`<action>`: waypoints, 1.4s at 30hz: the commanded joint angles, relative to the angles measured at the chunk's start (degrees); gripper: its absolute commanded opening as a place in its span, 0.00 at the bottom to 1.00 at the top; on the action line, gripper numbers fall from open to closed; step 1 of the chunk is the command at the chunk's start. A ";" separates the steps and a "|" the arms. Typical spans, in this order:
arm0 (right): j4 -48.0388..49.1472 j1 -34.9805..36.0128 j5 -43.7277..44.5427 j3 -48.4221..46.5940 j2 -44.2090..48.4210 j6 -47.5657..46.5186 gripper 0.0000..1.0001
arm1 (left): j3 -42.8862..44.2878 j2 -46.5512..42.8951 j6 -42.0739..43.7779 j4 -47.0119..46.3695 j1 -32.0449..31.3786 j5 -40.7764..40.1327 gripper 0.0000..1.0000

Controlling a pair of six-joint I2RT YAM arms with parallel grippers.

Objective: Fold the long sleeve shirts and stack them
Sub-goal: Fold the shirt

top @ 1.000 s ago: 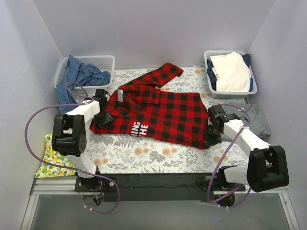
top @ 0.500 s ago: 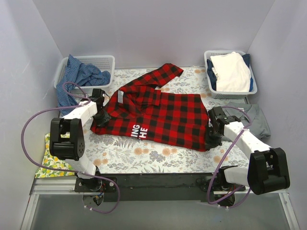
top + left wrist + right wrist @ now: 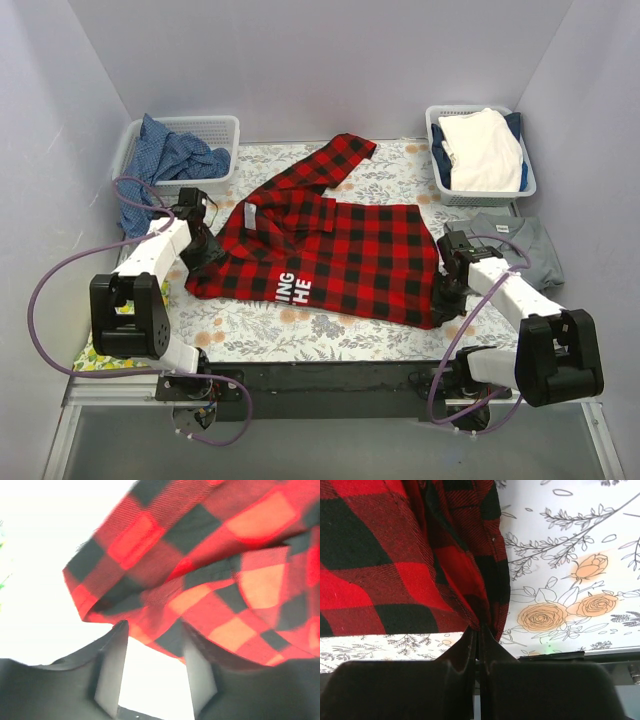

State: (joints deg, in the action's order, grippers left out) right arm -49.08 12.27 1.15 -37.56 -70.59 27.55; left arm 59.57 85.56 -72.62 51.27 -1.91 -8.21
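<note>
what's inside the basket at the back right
A folded cream-white cloth lies on top, with navy cloth showing at its edges. The pile covers the floor of the basket and anything lying lower.

Overhead view bright and even, shadows soft. Left wrist view glares white at upper left — the plaid shirt (image 3: 210, 565) blurred. Right wrist view sharp, dim at bottom.

The red-and-black plaid flannel shirt (image 3: 340, 255) now lies stretched wider. At its left edge the left gripper (image 3: 203, 250) reopens; its right corner sits nearer.
</note>
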 commanded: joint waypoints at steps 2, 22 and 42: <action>-3.56 -1.28 2.89 -0.93 -0.96 1.54 0.07 | -1.48 -2.59 -1.03 3.23 1.82 -3.13 0.69; 14.58 -1.55 -3.58 -23.60 -7.62 -9.27 0.52 | 19.61 9.35 8.37 -14.09 -5.64 18.41 0.73; 34.84 12.60 -24.43 -65.00 -55.43 -14.19 0.65 | 22.26 10.86 7.84 -10.92 -6.88 16.82 0.75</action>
State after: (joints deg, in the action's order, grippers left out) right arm -19.05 24.88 -18.59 -98.37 -123.22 13.85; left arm 80.62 99.29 -65.78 39.07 -8.91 8.86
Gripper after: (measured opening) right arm 0.640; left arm 0.746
